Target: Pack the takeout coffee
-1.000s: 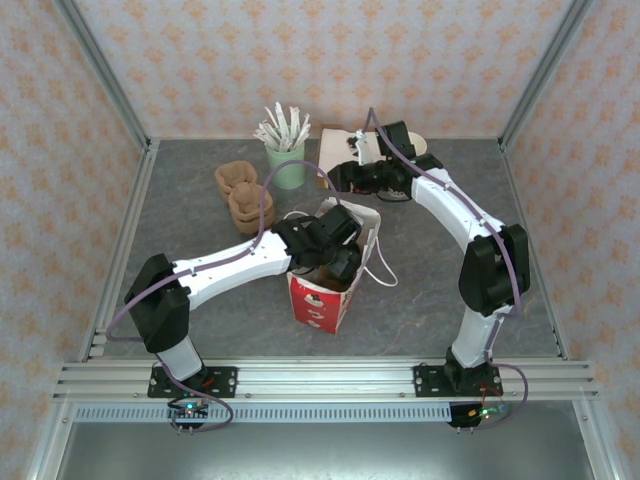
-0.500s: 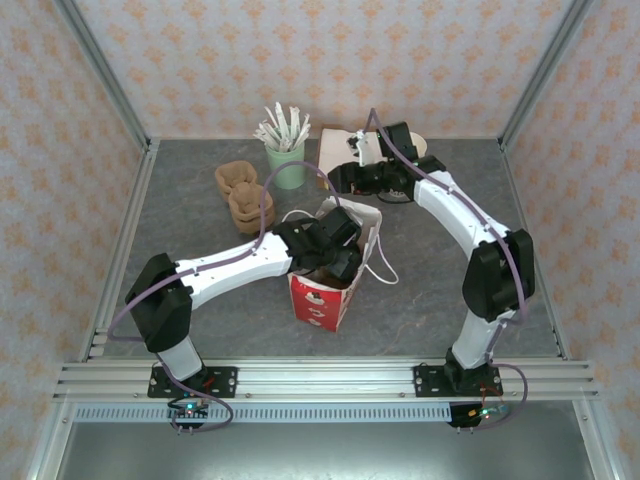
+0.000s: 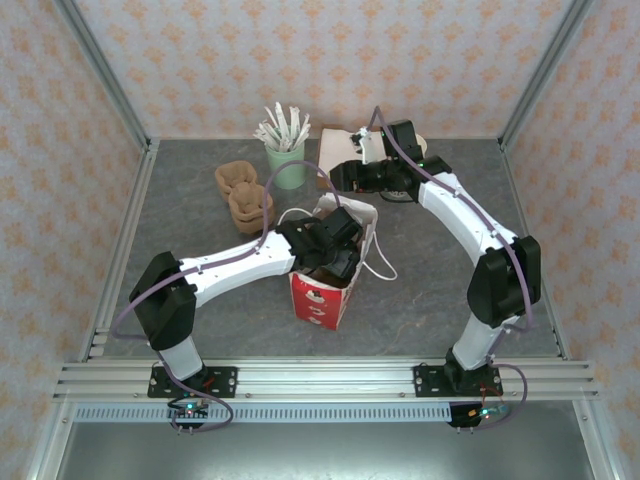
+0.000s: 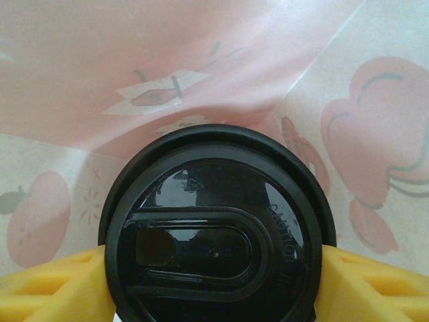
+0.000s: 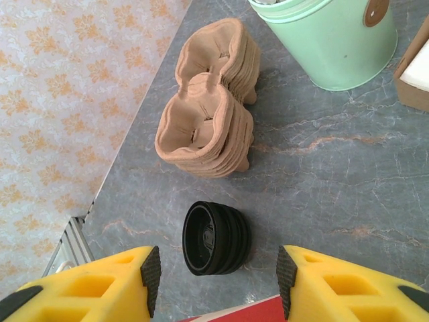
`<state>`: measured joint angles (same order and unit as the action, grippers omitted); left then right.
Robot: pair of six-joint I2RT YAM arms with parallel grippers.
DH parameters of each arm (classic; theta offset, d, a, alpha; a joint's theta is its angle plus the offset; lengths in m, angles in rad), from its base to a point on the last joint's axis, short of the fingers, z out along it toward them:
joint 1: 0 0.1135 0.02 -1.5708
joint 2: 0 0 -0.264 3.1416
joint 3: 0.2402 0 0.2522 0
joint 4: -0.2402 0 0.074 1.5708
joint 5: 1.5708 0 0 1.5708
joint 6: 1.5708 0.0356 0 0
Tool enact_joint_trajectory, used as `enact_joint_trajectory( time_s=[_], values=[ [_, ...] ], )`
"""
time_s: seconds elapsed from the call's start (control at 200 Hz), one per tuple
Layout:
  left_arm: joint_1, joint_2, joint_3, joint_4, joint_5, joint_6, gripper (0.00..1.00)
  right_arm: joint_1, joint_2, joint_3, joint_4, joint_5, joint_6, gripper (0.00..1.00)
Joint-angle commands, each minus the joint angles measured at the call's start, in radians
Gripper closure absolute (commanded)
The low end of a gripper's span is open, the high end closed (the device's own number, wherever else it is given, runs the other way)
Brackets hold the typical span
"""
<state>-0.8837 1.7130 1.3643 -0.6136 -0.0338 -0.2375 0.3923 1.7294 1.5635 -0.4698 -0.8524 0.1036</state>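
The takeout coffee (image 4: 214, 235) stands inside the red and white paper bag (image 3: 322, 295), and I look straight down on its round black lid. My left gripper (image 4: 214, 272) reaches into the bag's mouth, also seen from above (image 3: 335, 250). Its yellow fingers (image 4: 53, 285) flank the cup just under the lid's rim. The lid hides whether they press on the cup. My right gripper (image 5: 218, 268) hangs open over the table at the back (image 3: 345, 178), with nothing between its pads.
A stack of loose black lids (image 5: 216, 238) stands upright below the right gripper. Stacked brown cup carriers (image 5: 208, 121) and a green pot (image 5: 328, 40) of sticks stand behind it. A cardboard box (image 3: 335, 140) sits at the back.
The left wrist has settled slightly deeper in the bag's mouth. The right arm's elbow has drifted right while its gripper stays near the back.
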Motion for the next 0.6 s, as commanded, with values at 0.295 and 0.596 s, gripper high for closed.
enact_joint_trajectory(
  time_s=[0.295,0.596],
  values=[
    [0.002,0.007,0.097,-0.097,-0.016,-0.019,0.07,0.009,-0.066,-0.036,0.027,0.027,-0.013,0.49],
    [0.002,-0.015,0.136,-0.142,-0.003,-0.01,0.05,0.009,-0.067,-0.034,0.03,0.029,-0.015,0.49]
  ],
)
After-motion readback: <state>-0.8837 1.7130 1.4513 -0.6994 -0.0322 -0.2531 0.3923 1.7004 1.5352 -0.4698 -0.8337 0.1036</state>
